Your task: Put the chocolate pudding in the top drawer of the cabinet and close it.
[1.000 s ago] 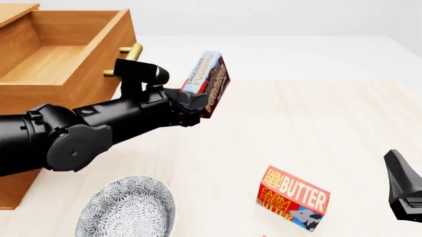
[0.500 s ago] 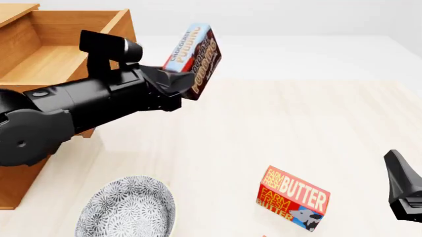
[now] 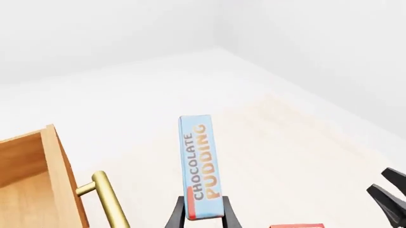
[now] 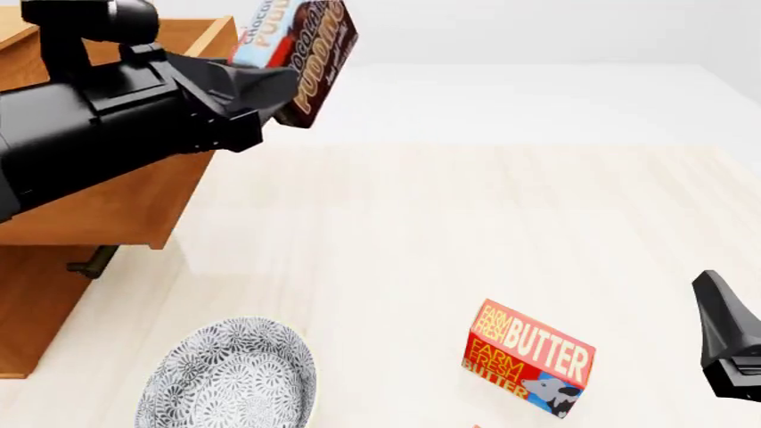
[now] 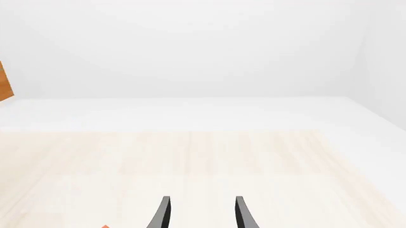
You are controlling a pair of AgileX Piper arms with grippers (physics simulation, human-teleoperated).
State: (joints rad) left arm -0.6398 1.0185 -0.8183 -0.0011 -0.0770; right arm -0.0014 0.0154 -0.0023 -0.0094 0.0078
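Note:
The chocolate pudding [image 4: 298, 45] is a thin box with a light blue top, held upright and high at the upper left in the front view. My left gripper [image 4: 267, 87] is shut on the box's lower end, beside the front corner of the open top drawer [image 4: 113, 209] of the cabinet [image 4: 30, 312]. In the left wrist view the chocolate pudding [image 3: 199, 166] stands between my left gripper's [image 3: 201, 219] fingers, with the top drawer's brass handle [image 3: 108, 202] next to it. My right gripper [image 5: 201, 216] is open and holds nothing, low at the right edge [image 4: 728, 343].
A red-orange Farm Fresh Butter box [image 4: 527, 358] lies on the table at the front right. A patterned grey plate [image 4: 232, 374] sits at the front left. A lower drawer's handle [image 4: 93, 261] shows under the open drawer.
My left arm has risen and moved left toward the drawer, carrying the pudding with it. The right gripper, butter box and plate have not moved.

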